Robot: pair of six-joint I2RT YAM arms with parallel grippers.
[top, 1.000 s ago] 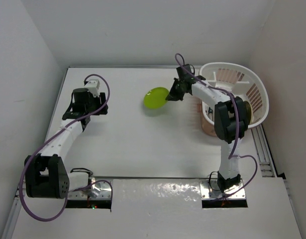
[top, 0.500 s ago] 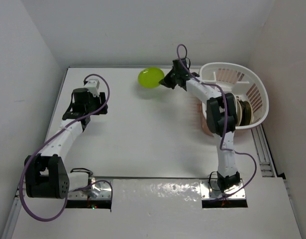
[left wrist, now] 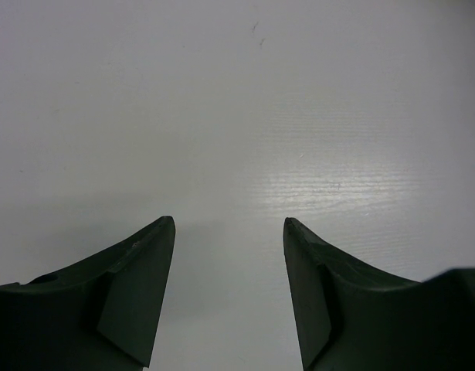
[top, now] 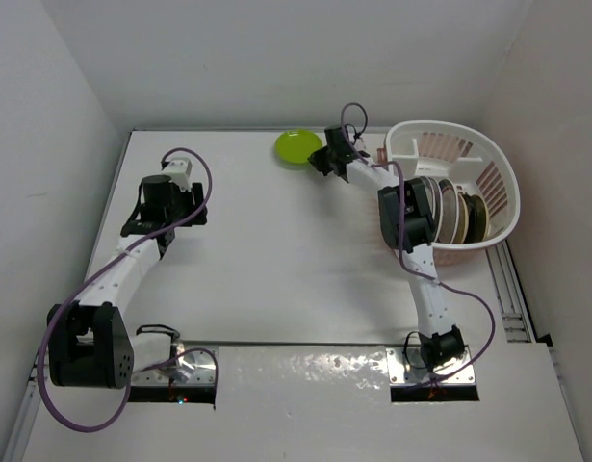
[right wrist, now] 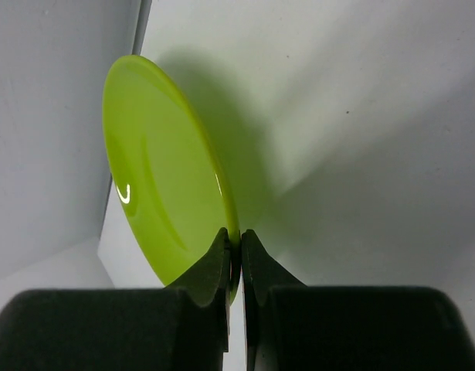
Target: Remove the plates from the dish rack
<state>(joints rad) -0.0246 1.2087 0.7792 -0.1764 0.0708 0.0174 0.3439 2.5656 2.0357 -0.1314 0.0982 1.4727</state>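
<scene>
My right gripper (top: pixel 321 158) is shut on the rim of the small lime-green plate (top: pixel 296 146), held near the table's back edge, left of the dish rack. In the right wrist view the plate (right wrist: pixel 160 193) stands on edge, pinched between the gripper (right wrist: pixel 232 232). The white oval dish rack (top: pixel 498 183) sits at the far right, and more plates (top: pixel 454 212) stand on edge inside it, a brown one (top: pixel 476 218) among them. My left gripper (top: pixel 166 217) hovers over bare table at the left. Its jaws (left wrist: pixel 229 224) are open with nothing between them.
White walls close in the table at the back and on both sides. The right arm's upper link (top: pixel 403 217) reaches across the rack's left side. A metal rail (top: pixel 512 289) runs along the table's right edge.
The right gripper has carried the lime-green plate from the table's middle to the back edge, and the plate has tilted. The left arm has hardly moved.
</scene>
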